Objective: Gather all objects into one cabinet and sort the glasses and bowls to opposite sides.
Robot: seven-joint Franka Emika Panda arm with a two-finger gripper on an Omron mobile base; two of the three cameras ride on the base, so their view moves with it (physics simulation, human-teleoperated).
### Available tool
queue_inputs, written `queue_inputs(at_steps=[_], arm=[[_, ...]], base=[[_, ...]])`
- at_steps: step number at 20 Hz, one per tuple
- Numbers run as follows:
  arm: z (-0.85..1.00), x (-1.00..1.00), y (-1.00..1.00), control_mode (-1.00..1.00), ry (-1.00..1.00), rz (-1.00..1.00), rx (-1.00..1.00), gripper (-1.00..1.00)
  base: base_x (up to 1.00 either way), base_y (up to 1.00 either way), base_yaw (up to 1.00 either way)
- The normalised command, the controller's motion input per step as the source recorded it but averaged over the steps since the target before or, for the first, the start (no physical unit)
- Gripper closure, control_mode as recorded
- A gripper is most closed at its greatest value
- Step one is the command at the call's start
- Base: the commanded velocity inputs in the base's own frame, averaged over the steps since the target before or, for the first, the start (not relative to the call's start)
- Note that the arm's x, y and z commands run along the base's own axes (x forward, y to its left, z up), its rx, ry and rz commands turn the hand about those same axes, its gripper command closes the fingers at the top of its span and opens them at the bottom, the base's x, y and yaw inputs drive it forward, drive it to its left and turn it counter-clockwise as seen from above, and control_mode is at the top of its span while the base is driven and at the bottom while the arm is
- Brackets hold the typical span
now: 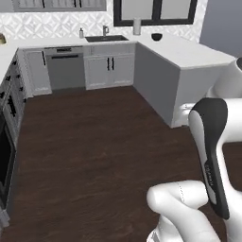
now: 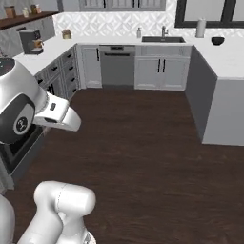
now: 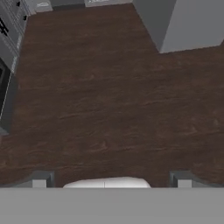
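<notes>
A wide black bowl (image 1: 156, 36) (image 2: 218, 41) sits on the white peninsula counter (image 1: 189, 54) near the window, far across the room. The lower edges of the grey upper cabinet (image 1: 61, 4) (image 2: 121, 5) show above the back counter, doors shut. The glasses are out of view. In the hand view my gripper (image 3: 111, 180) hangs open above the dark wood floor, its fingertips (image 3: 39, 180) set wide apart with nothing between them.
Sink (image 1: 106, 38) and dishwasher (image 1: 65, 68) line the back wall. A paper towel roll (image 2: 200, 27) stands by the bowl. A coffee machine (image 2: 31, 40) sits on the left counter, beneath a shelf with jars (image 2: 24, 12). An oven (image 1: 4, 156) is at left. Open floor lies ahead.
</notes>
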Motion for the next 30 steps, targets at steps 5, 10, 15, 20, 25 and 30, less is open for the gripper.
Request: queue_inputs(at_steps=[5,10,15,20,25,30], arm=[[0.00,0.00,0.00,1.00,0.00,0.00,0.00,-1.00],[0.00,0.00,0.00,1.00,0.00,0.00,0.00,-1.00],[0.00,0.00,0.00,1.00,0.00,0.00,0.00,-1.00],[0.00,0.00,0.00,1.00,0.00,0.00,0.00,-1.00],[0.00,0.00,0.00,1.00,0.00,0.00,0.00,-1.00],[0.00,0.00,0.00,1.00,0.00,0.00,0.00,-1.00]], base=[[0.92,-0.44,0.30],[1.00,-0.29,0.16],[1.00,-0.10,0.16],[1.00,-0.06,0.17],[1.00,-0.02,0.19],[0.99,-0.03,0.42]])
